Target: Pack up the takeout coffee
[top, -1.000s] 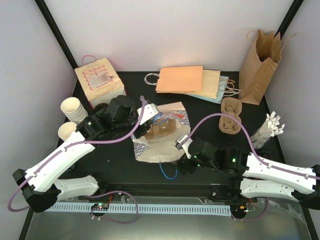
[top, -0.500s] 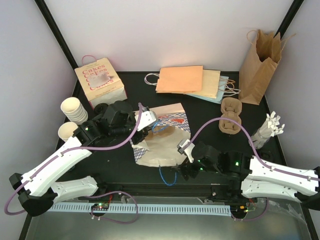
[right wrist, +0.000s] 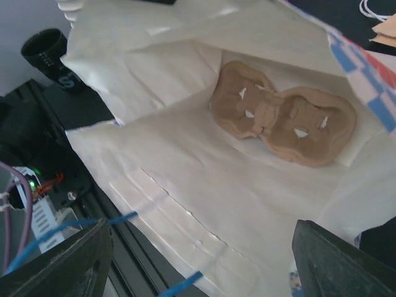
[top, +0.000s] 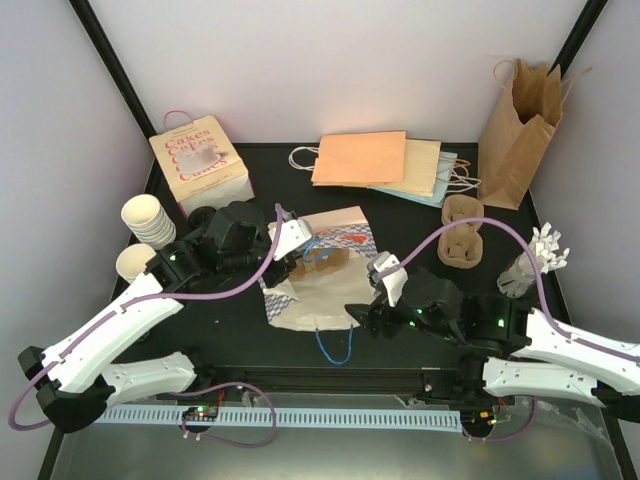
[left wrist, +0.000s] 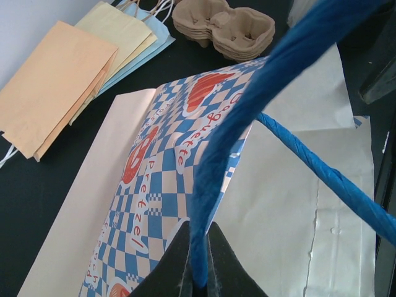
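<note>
The white paper bag with blue checks lies on its side mid-table, mouth toward the near edge. My left gripper is shut on its blue handle and holds the upper wall up. A brown cup carrier lies inside the bag. My right gripper stands open at the bag's mouth, nothing between its fingers. Cream ribbed cups stand stacked at the far left, with a single cup beside them. A black round stack, perhaps lids, shows left of the bag.
More brown carriers sit right of the bag. Flat orange, yellow and blue bags lie at the back, a tall brown bag at back right, a "Cakes" box at back left. White utensils stand at the right edge.
My right gripper has risen at the bag's mouth, its jaws a little narrower. My left gripper has barely moved, holding the bag open.
</note>
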Tool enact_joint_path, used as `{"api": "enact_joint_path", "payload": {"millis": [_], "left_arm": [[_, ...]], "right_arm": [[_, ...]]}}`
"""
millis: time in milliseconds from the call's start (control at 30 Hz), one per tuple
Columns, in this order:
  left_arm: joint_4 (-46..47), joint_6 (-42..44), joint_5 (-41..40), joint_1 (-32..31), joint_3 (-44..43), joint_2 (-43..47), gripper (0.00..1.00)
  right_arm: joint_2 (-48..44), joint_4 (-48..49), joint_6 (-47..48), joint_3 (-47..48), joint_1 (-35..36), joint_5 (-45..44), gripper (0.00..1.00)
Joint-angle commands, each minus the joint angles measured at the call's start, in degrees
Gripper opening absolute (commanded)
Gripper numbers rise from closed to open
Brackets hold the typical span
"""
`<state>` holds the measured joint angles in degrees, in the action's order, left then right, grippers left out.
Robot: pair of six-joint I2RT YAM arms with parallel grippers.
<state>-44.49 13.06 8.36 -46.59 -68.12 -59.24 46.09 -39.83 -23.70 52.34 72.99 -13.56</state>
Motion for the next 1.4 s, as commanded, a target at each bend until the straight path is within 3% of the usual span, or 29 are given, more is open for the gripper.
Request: {"api": "enact_joint_path", "payload": {"millis": [0, 400, 667, 1367], "left_arm": [[-0.8, -2.1, -0.2, -0.3, -2.6, -0.1, 0.02], [-2.1, -3.4, -0.1, -0.3, -6.3, -1.7, 0.01], [-1.7, -4.6, 0.0, -0.3, -6.1, -1.3, 0.01], [-0.9, -5.0, 1.5, -0.4, -6.9, -1.8, 0.02]], "right_arm": [[1.8, 1.3, 1.5, 3.1, 0.3, 0.7, 0.8], [9.0, 6.4, 10.2, 6.7, 1.6, 1.2, 0.68], [11.6, 13.3, 9.8, 3.8, 2.3, -2.5, 0.59], [17.4, 14.0, 14.7, 4.1, 2.3, -8.5, 0.55]]}}
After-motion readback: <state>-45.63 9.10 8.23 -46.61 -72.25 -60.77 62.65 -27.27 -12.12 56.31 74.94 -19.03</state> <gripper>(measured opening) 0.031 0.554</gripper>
